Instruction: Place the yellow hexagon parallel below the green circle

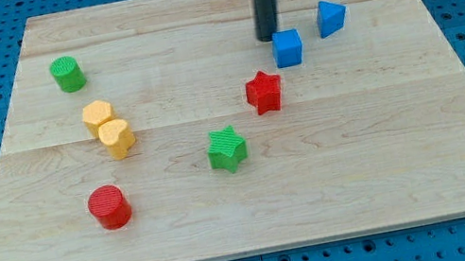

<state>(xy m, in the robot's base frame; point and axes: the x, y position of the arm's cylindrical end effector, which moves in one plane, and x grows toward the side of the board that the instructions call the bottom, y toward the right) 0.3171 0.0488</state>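
Note:
The yellow hexagon (97,115) lies on the wooden board at the view's left, below and slightly right of the green circle (67,74). A second yellow block, heart-like in shape (117,137), touches the hexagon's lower right side. My tip (268,37) is far off at the view's upper middle, just left of the blue cube (288,47). It touches neither the hexagon nor the circle.
A blue triangle block (330,16) lies right of the blue cube. A red star (264,92) and a green star (227,148) lie mid-board. A red circle (110,207) lies at the lower left. The wooden board (412,166) rests on a blue perforated base.

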